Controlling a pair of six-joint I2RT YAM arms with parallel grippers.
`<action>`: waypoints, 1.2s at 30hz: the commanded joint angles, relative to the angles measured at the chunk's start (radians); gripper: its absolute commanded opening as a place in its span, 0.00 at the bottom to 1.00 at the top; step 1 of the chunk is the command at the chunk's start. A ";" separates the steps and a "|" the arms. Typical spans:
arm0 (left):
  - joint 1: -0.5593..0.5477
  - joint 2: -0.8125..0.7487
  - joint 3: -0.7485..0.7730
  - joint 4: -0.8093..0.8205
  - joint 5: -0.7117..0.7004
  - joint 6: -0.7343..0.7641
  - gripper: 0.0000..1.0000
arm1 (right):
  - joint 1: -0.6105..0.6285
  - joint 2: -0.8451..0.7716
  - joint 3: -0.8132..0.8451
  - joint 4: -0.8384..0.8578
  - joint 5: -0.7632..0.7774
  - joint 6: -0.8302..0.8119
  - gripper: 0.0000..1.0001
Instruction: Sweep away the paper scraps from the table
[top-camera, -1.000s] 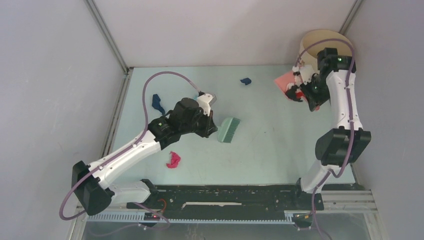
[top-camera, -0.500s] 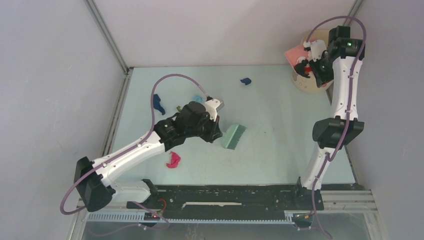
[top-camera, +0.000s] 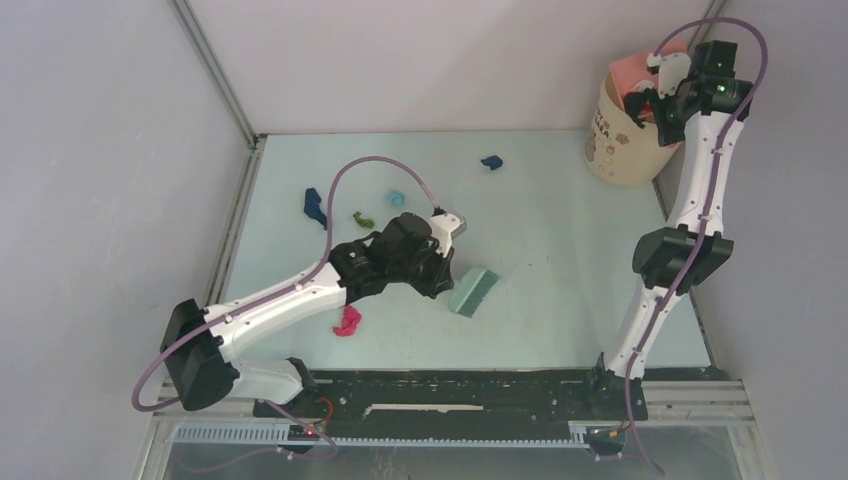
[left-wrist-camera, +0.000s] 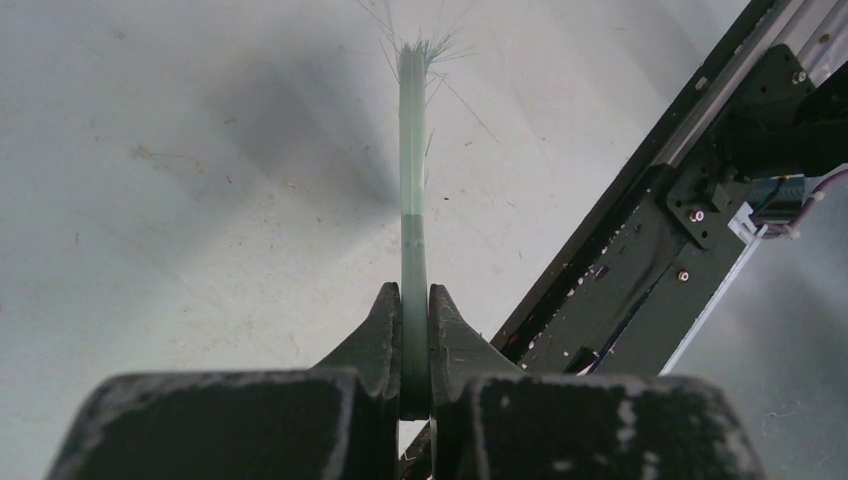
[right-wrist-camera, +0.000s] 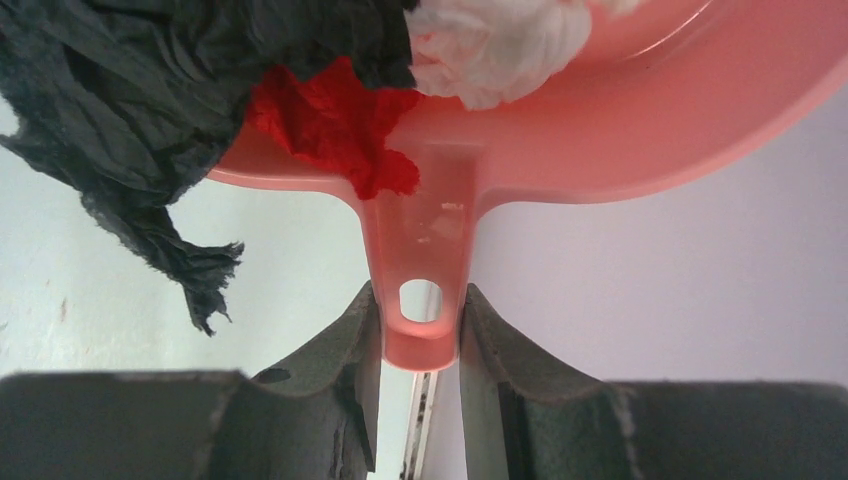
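My left gripper (top-camera: 443, 276) is shut on the handle of the green hand brush (top-camera: 473, 292), held low over the table (top-camera: 570, 260); the left wrist view shows the brush (left-wrist-camera: 412, 180) edge-on between the jaws (left-wrist-camera: 413, 300). My right gripper (top-camera: 668, 92) is shut on the handle of the pink dustpan (top-camera: 634, 70), held high over the cream bucket (top-camera: 622, 145). In the right wrist view the dustpan (right-wrist-camera: 620, 130) holds dark (right-wrist-camera: 120, 90), red (right-wrist-camera: 330, 120) and white (right-wrist-camera: 490, 45) paper scraps. On the table lie magenta (top-camera: 347, 320), dark blue (top-camera: 314, 205), green (top-camera: 363, 219), teal (top-camera: 396, 196) and dark blue (top-camera: 491, 162) scraps.
Grey walls close in the table on the left, back and right. A black rail (top-camera: 450, 392) runs along the near edge and shows in the left wrist view (left-wrist-camera: 690, 200). The bucket stands in the back right corner.
My right arm has raised the dustpan from beside the bucket to above its mouth. My left arm has carried the brush to the right and nearer, uncovering the green and teal scraps.
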 joint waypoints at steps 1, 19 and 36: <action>-0.017 0.011 0.016 0.013 0.005 0.031 0.07 | -0.014 0.026 0.042 0.192 0.072 0.060 0.00; -0.056 0.047 0.028 -0.013 0.008 0.050 0.07 | 0.102 0.141 -0.059 0.966 0.665 -0.734 0.00; -0.070 0.046 0.034 -0.025 0.005 0.058 0.07 | 0.033 0.072 -0.321 1.337 0.804 -1.283 0.00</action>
